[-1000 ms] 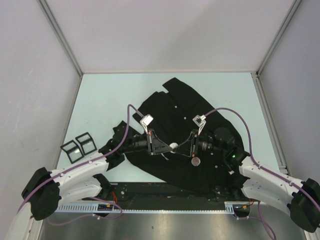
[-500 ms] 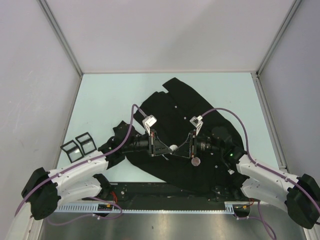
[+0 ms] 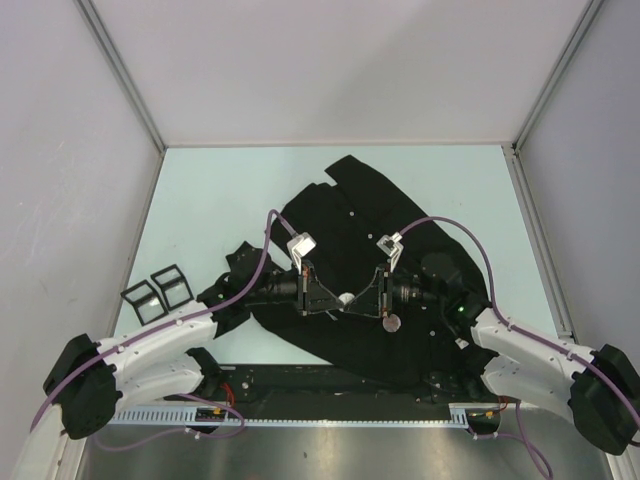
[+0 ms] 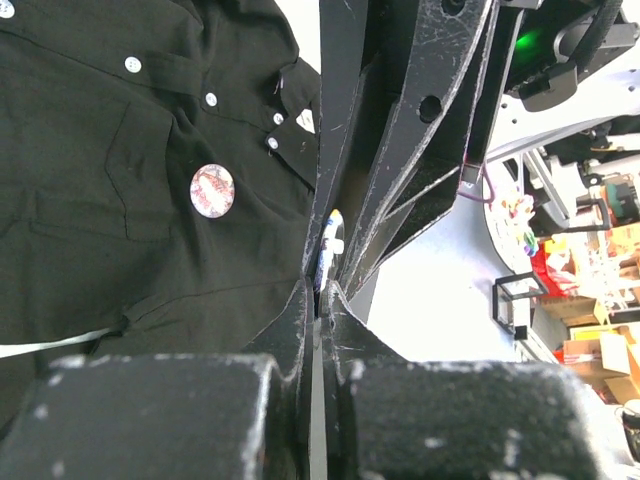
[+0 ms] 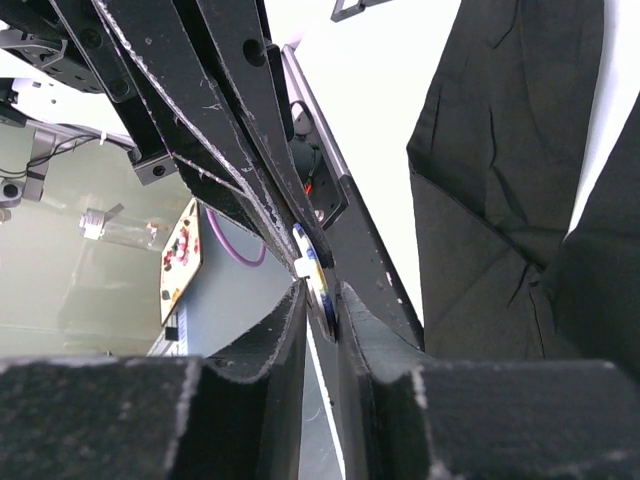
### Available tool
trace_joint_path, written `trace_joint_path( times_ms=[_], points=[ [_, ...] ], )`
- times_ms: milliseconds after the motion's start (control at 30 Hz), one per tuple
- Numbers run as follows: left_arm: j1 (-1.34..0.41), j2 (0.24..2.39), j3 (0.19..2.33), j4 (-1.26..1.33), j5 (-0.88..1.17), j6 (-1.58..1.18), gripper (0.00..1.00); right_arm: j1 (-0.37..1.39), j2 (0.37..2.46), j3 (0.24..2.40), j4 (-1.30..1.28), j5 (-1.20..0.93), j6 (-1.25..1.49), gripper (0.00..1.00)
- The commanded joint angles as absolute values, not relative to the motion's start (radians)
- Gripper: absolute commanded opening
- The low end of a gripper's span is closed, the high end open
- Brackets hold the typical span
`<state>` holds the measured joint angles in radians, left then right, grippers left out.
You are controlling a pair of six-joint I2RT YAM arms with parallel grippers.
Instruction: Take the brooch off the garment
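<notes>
The black garment (image 3: 350, 215) lies spread on the table, its buttoned front also in the left wrist view (image 4: 90, 110). A round brooch (image 3: 393, 322) with a pink-and-white face sits on its chest (image 4: 212, 189). Above the cloth a second, smaller brooch (image 3: 345, 297) is seen edge-on, with a blue and yellow rim and a white clasp (image 5: 313, 268). My left gripper (image 3: 335, 300) is shut, with that small brooch's edge in its tips (image 4: 322, 290). My right gripper (image 3: 356, 298) faces it tip to tip, its jaws (image 5: 322, 300) closed narrowly on the same small brooch (image 4: 330, 240).
Two small black open frames (image 3: 158, 290) stand on the table left of the garment. Grey walls enclose the table on three sides. A crumpled sleeve (image 3: 235, 270) lies under the left arm.
Both arms have edged a little closer together over the garment. The small brooch between the tips has shifted slightly toward the near edge.
</notes>
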<state>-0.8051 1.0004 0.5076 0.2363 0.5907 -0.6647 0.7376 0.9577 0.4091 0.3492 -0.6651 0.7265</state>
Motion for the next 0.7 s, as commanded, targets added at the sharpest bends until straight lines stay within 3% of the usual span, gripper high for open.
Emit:
trace_joint_path(
  times_ms=[0, 667],
  points=[
    [-0.839, 0.988, 0.577, 0.302, 0.669, -0.614, 0.01, 0.744, 0.973, 0.416, 0.411, -0.658, 0.735, 0.17],
    [-0.845, 0.954, 0.525, 0.371, 0.612, -0.719, 0.00, 0.778, 0.881, 0.399, 0.360, -0.428, 0.750, 0.14]
  ],
)
